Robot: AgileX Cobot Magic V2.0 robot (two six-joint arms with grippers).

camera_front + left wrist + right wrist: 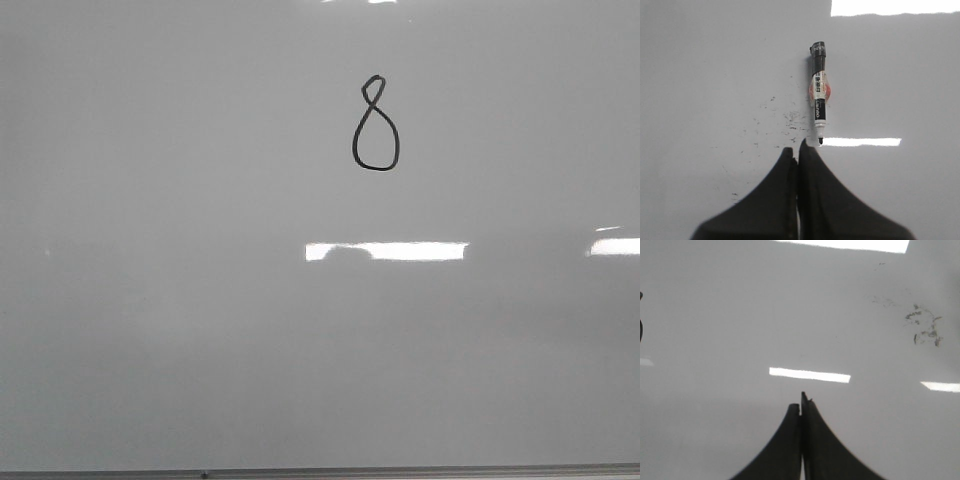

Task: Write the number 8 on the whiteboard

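The number 8 (375, 124) is on the whiteboard (180, 330), upper middle of the front view, right of centre: big round lower loop, small pointed upper loop, thin black line, closed. Task looks done.

The marker (818, 96) lies flat on the board in the left wrist view, uncapped, tip toward the left gripper (798, 155) and just beside its fingertips, not touching as far as I can tell. Judgement: light, stiff plastic barrel, smooth and round, so it'll roll or skid on a glossy surface. Best hold is mid-barrel at the label, across the axis, clear of the wet tip.

Left fingers are pressed together, holding nothing. The right gripper (801, 407) is the same: fingers pressed together, empty, over bare board.

Surface: hard, slick, pale grey with bright light reflections. Ink specks (790, 120) beside the marker, more smudges (925, 327) in the right wrist view. A thin grey frame edge (400, 471) runs along the bottom of the front view. No arms visible there.
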